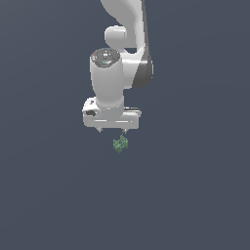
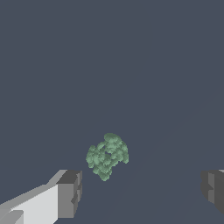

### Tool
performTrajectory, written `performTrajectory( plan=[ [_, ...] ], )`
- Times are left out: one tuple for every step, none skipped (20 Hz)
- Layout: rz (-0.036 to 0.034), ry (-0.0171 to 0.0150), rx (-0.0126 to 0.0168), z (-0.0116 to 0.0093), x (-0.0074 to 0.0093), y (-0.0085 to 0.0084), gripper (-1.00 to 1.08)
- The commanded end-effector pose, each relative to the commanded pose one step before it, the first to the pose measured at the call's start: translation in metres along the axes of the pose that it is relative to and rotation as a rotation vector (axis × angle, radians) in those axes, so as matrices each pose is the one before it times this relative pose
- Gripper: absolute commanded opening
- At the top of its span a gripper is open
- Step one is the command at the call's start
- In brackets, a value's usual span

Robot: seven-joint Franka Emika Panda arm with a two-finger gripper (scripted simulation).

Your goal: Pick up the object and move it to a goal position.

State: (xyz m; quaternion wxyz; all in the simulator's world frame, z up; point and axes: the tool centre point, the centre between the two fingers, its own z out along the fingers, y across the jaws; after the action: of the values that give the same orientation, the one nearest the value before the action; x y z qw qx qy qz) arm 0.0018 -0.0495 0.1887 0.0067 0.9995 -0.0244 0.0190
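A flat, dark slate-grey ground (image 1: pixel 44 195) fills both views with no marks or edges on it. Over it, in the exterior view, hangs the white arm (image 1: pixel 124 29), coming down from the top edge, bending through a grey-collared joint and ending in a thick upright wrist with a round grey cap on top. Under the wrist sits the wide white hand block, and from its underside 2 short fingertips point straight down; the gripper (image 1: pixel 112 130) is spread, with a clear gap between the tips. The wrist view confirms this: 1 dark grey finger pad (image 2: pixel 69 193) on its white finger shows at one side and the other pad at the far edge, well apart, nothing between them touching either pad. The lump (image 1: pixel 120 143) is the smallest thing here, green, bumpy-edged and irregular, much smaller than the hand block. In the exterior view it lies just below the fingertips, nearer the tip on that view's right, not gripped. In the wrist view the lump (image 2: pixel 107 155) sits on the ground between the 2 pads' lines, closer to the white finger, apart from both.
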Motion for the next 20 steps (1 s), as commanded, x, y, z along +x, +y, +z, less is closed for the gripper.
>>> performTrajectory(
  plan=[
    [-0.00596,-0.00110,-0.00161,-0.00005,-0.00045,0.00002,1.00],
    [0.00173,0.00033,0.00048,0.00001,0.00014,0.00000,1.00],
    [0.00000,0.00000,0.00000,0.00007,0.00014,-0.00022,1.00],
    [0.00063,0.00018,0.00023,-0.00008,-0.00005,0.00021,1.00],
    [0.00154,-0.00013,0.00003,0.00019,-0.00007,-0.00011,1.00],
    [0.00300,-0.00021,0.00009,0.00036,-0.00011,-0.00010,1.00],
    [0.00430,-0.00025,0.00018,0.00049,-0.00013,-0.00020,1.00],
    [0.00564,-0.00030,0.00026,0.00063,-0.00016,-0.00025,1.00],
    [0.00703,-0.00035,0.00034,0.00078,-0.00020,-0.00029,1.00],
    [0.00838,-0.00041,0.00041,0.00092,-0.00023,-0.00035,1.00],
    [0.00974,-0.00047,0.00047,0.00107,-0.00027,-0.00039,1.00],
    [0.01104,-0.00054,0.00052,0.00121,-0.00031,-0.00042,1.00],
    [0.01221,-0.00061,0.00055,0.00134,-0.00036,-0.00048,1.00],
    [0.01354,-0.00069,0.00058,0.00149,-0.00041,-0.00052,1.00],
    [0.01483,-0.00077,0.00059,0.00163,-0.00046,-0.00056,1.00],
    [0.01601,-0.00083,0.00061,0.00176,-0.00052,-0.00060,1.00],
    [0.01738,-0.00090,0.00063,0.00190,-0.00057,-0.00062,1.00],
    [0.01871,-0.00097,0.00063,0.00204,-0.00063,-0.00064,1.00],
    [0.02001,-0.00105,0.00063,0.00218,-0.00069,-0.00067,1.00],
    [0.02137,-0.00112,0.00061,0.00232,-0.00076,-0.00068,1.00]
  ],
)
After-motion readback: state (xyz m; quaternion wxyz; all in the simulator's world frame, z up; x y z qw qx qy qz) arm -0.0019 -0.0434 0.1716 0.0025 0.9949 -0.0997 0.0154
